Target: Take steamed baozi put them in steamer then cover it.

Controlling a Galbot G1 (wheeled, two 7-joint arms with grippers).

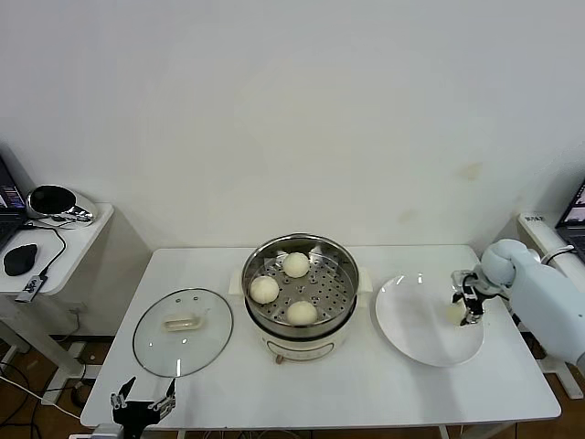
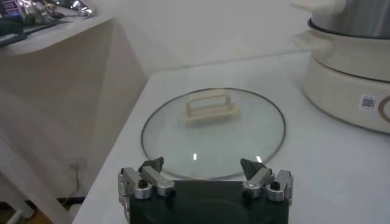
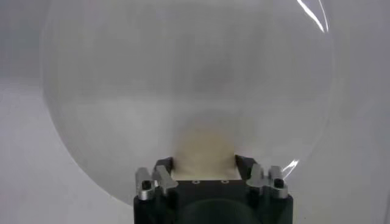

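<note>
Plain white wall behind, white table [image 1: 366, 384] in front, and in the head view the steamer [image 1: 299, 291] sits mid-table with three steamed baozi [image 1: 295, 264] already on its perforated tray. The cover [image 1: 183, 331] lies flat on the table to the robot's left of the pot, handle up. On the other side there's a white plate [image 1: 411, 320], and the right gripper [image 1: 466, 306] is down over it with the fourth bun [image 1: 455, 312] at its fingers. The left gripper [image 1: 143, 404] is parked at the near table edge, just by the lid

Left wrist view: the left gripper's fingertips [image 2: 152, 165] stand spread wide, nothing between them, the glass lid right ahead and the steamer's cream base off to the side

Right wrist view: the bun [image 3: 204, 149] sits between the right gripper's fingers [image 3: 164, 165], which bracket it on both sides. Whether they're actually pinching it or just alongside, I can't tell

What could go wrong imo: the bun is smooth, round and soft, so an off-centre squeeze could squirt it out across the plate, and a hard squeeze could dent it. If the fingers drag on the plate during the lift, the plate may slide toward the table edge
</note>
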